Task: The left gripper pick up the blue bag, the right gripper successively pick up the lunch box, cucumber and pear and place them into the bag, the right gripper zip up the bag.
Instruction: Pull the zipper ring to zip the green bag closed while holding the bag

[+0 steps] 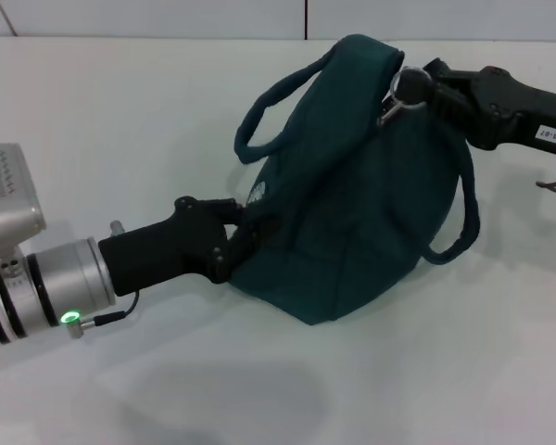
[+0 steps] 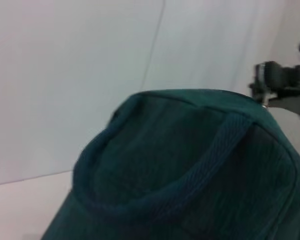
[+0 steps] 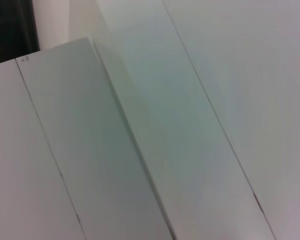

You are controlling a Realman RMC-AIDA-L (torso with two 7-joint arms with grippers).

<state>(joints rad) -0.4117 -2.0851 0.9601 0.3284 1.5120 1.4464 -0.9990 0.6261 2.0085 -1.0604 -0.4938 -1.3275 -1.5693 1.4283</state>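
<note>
The left gripper (image 1: 236, 243) is seen nearest the head camera, low on the robot's left, on a silver wrist where a green light (image 1: 69, 317) glows. Its black fingers are closed on the fabric at the lower left side of the blue bag (image 1: 361, 195), just below the small white logo (image 1: 257, 192). The bag is held tilted, with its bottom corner close to the white table (image 1: 120, 130), though contact with the surface cannot be judged. One cord handle (image 1: 273, 93) arches over the bag's left side and another (image 1: 463, 213) hangs down on its right. In the left wrist view the bag (image 2: 190, 165) fills the lower frame, with a handle (image 2: 210, 155) lying across it. Farther back, at the bag's upper right corner, the right gripper (image 1: 419, 88) is closed on the ring zip pull (image 1: 391, 107), its black arm bearing a white label (image 1: 554, 135). The right wrist view shows only pale wall panels (image 3: 140, 140).
</note>
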